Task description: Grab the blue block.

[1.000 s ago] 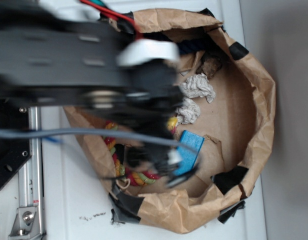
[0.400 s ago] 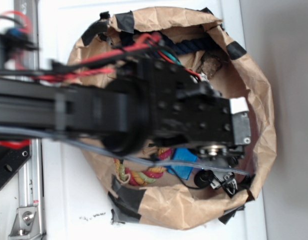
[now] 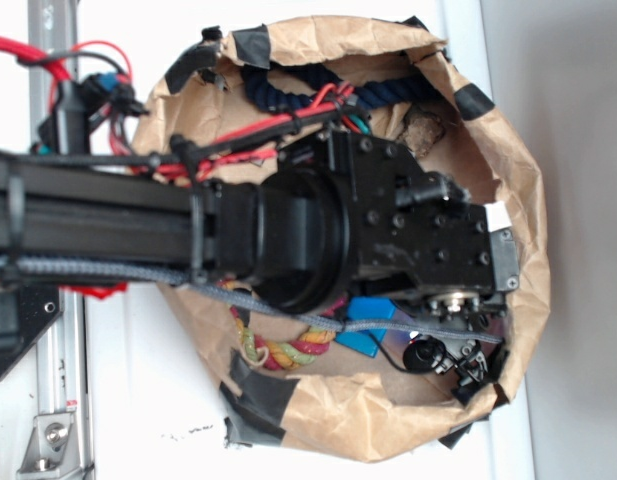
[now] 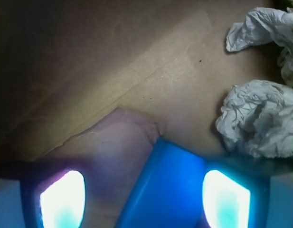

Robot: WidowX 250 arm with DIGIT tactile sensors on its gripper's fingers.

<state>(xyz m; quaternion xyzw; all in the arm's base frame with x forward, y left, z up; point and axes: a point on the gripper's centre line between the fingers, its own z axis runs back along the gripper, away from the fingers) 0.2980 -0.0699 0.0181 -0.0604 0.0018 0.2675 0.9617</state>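
The blue block (image 3: 368, 322) lies on the floor of the brown paper bag (image 3: 526, 190), partly covered by my black arm (image 3: 388, 240) in the exterior view. In the wrist view the blue block (image 4: 170, 190) sits tilted between my fingers, close to the right fingertip (image 4: 227, 197) and well apart from the left one (image 4: 63, 199). My gripper (image 4: 144, 197) is open around the block, low over the bag floor. I cannot tell whether either finger touches it.
Two crumpled paper wads (image 4: 258, 121) (image 4: 260, 28) lie above and right of the block in the wrist view. A dark navy rope (image 3: 288, 95) and a multicoloured rope (image 3: 288, 350) lie inside the bag. Black tape (image 3: 258, 400) patches its raised rim. A metal rail (image 3: 58, 400) runs along the left.
My arm has swung right across the bag and lowered over the block, now covering the paper wads in the exterior view. The block has stayed in place.
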